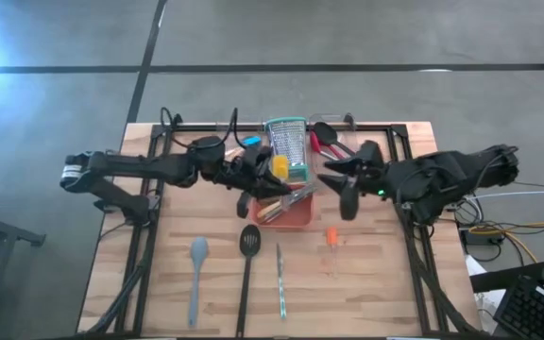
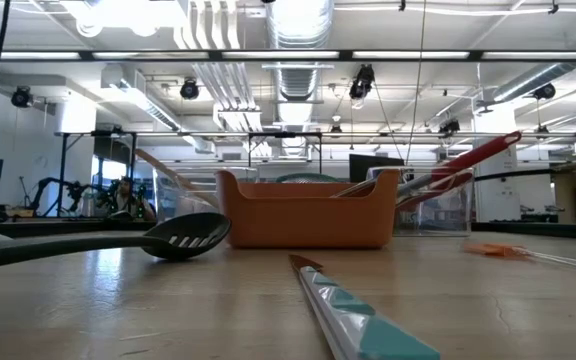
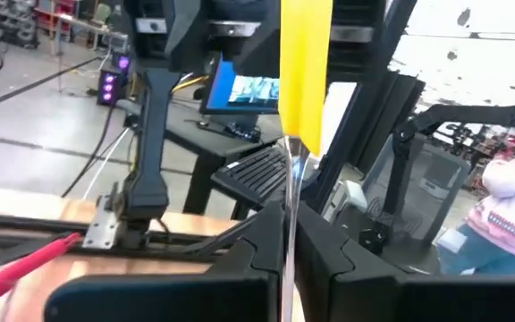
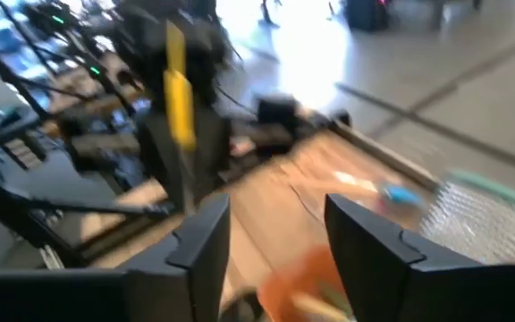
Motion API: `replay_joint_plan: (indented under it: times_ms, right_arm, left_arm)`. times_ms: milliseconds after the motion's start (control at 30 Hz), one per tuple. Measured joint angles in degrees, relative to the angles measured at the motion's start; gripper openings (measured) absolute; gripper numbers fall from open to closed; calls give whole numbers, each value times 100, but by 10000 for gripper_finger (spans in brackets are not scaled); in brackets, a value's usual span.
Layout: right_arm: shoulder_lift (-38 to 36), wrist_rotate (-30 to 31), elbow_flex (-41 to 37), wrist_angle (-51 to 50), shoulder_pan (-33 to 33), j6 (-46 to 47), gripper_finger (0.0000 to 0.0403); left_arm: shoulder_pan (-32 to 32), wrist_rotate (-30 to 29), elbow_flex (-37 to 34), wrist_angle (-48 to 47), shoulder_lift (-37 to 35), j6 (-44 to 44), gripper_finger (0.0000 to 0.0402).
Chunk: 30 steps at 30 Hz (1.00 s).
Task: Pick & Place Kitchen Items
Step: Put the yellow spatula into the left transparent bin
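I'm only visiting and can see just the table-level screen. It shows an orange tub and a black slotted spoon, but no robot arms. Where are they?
Observer: From overhead, both arms meet over the orange tray. The left gripper comes in from one side and the right gripper from the other.
Operator: Is either one holding anything?
Observer: Yes. The left gripper is shut on a yellow-handled tool. It pinches the thin metal end, and the handle sticks out past the fingers.
Operator: And the other one?
Observer: The right gripper's fingers stand open, with nothing between them.
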Motion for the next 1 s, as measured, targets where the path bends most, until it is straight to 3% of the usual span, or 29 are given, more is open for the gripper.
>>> replay_joint_plan:
  times_ms: [233, 467, 700, 1000]
  right_arm:
    - [-488, 3, 0, -1977, 22, 1584, 206]
    - [-574, 21, 0, -3152, 22, 2479, 203]
    - [-533, 162, -2, -3315, 20, 2525, 205]
    - [-535, 342, -25, -3314, 17, 2497, 205]
  left_arm:
    - [555, -465, -2, -1533, -584, 105, 12]
    - [1815, -754, -17, -3320, -1045, 169, 12]
    - [3039, -770, -76, -4271, -939, 196, 12]
    - [3498, -741, -69, -4751, -182, 506, 12]
